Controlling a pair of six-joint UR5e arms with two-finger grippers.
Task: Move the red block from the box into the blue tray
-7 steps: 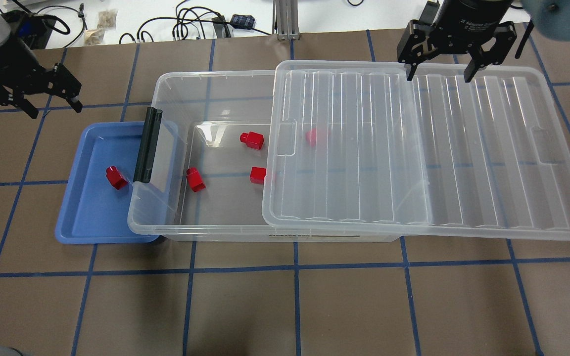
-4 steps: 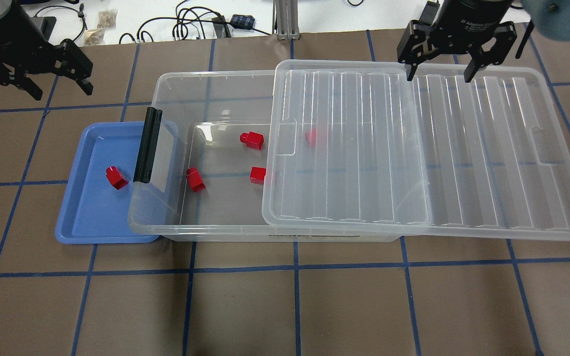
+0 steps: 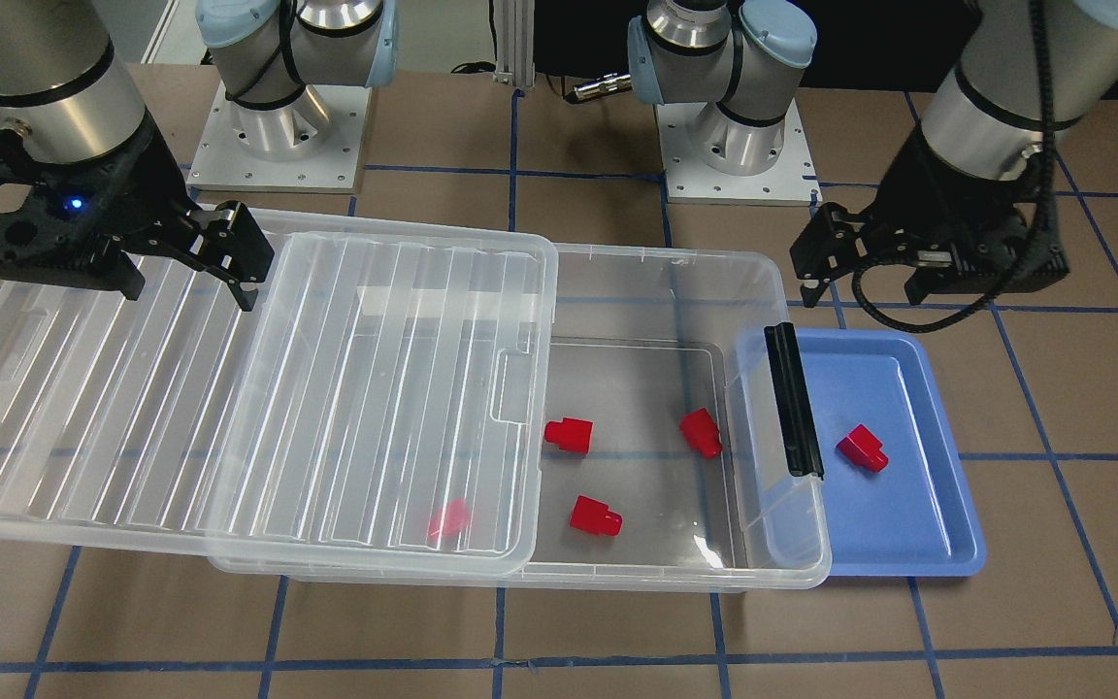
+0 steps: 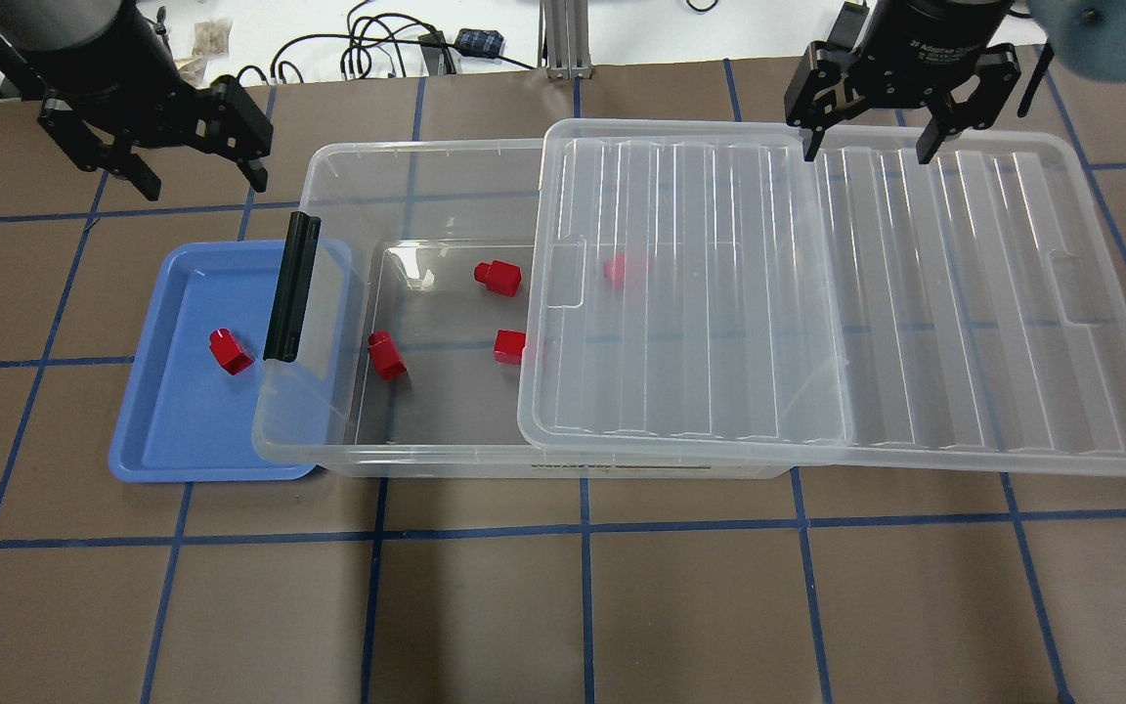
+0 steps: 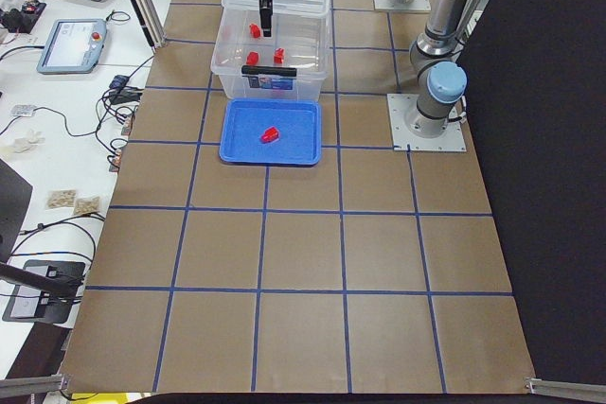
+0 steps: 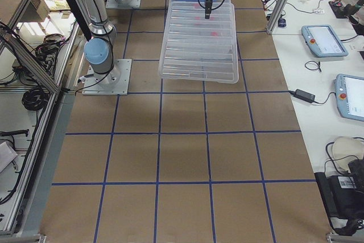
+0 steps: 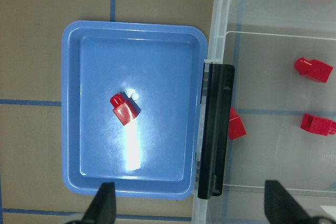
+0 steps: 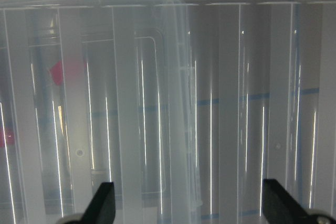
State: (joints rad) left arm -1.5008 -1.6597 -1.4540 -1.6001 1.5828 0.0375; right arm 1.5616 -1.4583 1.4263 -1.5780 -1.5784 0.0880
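Observation:
One red block (image 4: 229, 351) lies in the blue tray (image 4: 162, 430), also in the left wrist view (image 7: 124, 109). The clear box (image 4: 407, 161) stands to the tray's right, its black latch bar (image 4: 290, 286) over the tray's edge. Its ribbed lid (image 4: 915, 293) is slid aside to the right. Three red blocks (image 4: 497, 277) (image 4: 386, 354) (image 4: 510, 346) lie in the uncovered part; another (image 4: 619, 268) shows blurred under the lid. My left gripper (image 4: 201, 186) hangs open and empty behind the tray's far edge. My right gripper (image 4: 866, 154) stays open over the lid's far rim.
Cables and small items (image 4: 387, 49) lie on the white bench beyond the table's far edge. The two arm bases (image 3: 278, 126) (image 3: 734, 146) stand on the robot's side. Brown table surface (image 4: 583, 606) stretches in front of the box.
My left gripper has moved to the right and a little farther back, from left of the tray toward the box's far left corner. The right gripper and the blocks have stayed put.

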